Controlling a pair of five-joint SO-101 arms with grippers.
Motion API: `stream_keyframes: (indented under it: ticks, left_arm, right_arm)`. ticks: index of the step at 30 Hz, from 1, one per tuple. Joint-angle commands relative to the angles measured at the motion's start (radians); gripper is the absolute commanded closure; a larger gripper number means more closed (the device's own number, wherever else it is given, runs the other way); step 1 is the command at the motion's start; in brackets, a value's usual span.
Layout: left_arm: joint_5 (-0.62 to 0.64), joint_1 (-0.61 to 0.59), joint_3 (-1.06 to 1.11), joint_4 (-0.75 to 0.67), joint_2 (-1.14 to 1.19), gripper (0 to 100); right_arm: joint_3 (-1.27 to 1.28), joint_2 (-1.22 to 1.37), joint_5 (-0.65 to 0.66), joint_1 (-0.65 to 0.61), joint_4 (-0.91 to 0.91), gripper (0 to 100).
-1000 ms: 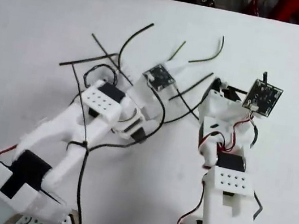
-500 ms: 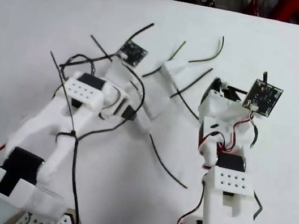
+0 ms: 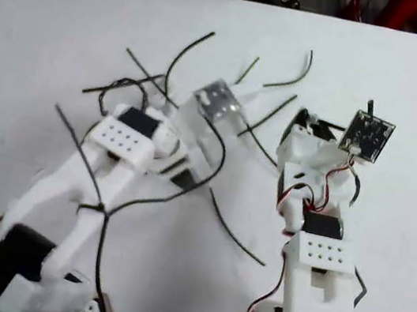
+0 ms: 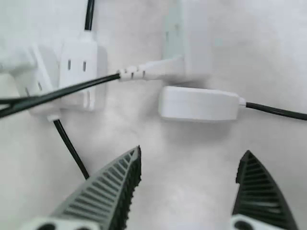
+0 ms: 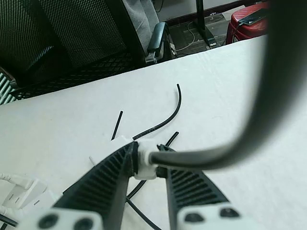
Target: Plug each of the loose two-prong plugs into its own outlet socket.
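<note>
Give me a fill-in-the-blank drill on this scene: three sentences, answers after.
1. The left end effector, over a loose white plug, is ____ and empty.
2. The right end effector is ____ on a second white plug.
3. The loose white plug's cord is ____ in colour.
Missing words: open; shut; black.

Left gripper (image 4: 192, 151) fingers spread wide; right gripper (image 5: 147, 147) fingers seemingly clamped.
</note>
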Motion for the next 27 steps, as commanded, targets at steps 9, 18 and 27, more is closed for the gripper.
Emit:
stream_keyframes:
  ticks: [9, 18, 27]
  left_arm:
    - [-0.499, 0.047, -0.204, -0.003, 0.101, 68]
    - [-0.615, 0.127, -0.273, -0.006, 0.245, 68]
    - [-0.617, 0.114, -0.302, -0.064, 0.401, 72]
  right_arm:
    - [-0.011, -0.004, 0.043, 0.005, -0.021, 98.0]
    - [-0.012, -0.004, 0.044, 0.005, -0.022, 98.0]
    - [-0.012, -0.004, 0.044, 0.005, -0.022, 98.0]
